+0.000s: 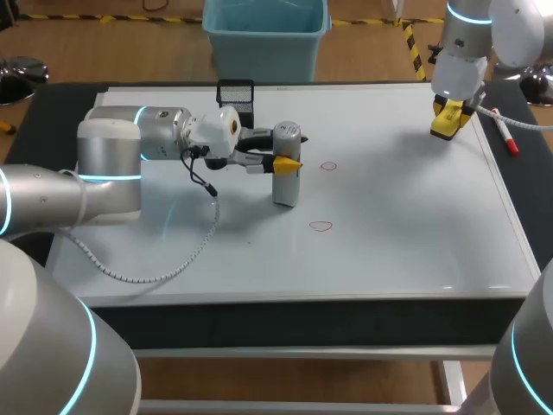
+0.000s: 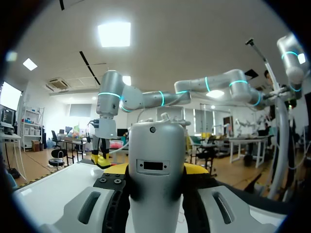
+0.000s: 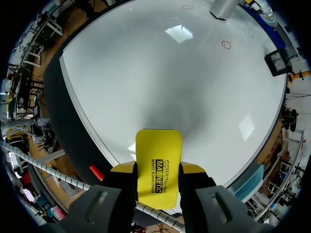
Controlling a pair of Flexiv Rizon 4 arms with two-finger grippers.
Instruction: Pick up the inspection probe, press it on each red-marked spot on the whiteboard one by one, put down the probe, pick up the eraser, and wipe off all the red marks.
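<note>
left pincer (image 1: 288, 162) clamps upright probe (image 1: 286, 187), right pincer (image 1: 450, 120) clamps yellow eraser (image 3: 158, 162).

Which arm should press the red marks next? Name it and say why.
Left. The left gripper is shut on the probe, held upright close beside the farther red mark and the nearer red mark. The right gripper holds the eraser at the whiteboard's far right corner, away from them.

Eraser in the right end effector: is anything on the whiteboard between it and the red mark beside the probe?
No. Only bare whiteboard lies between the eraser and that red mark, as head and right wrist views show.
</note>
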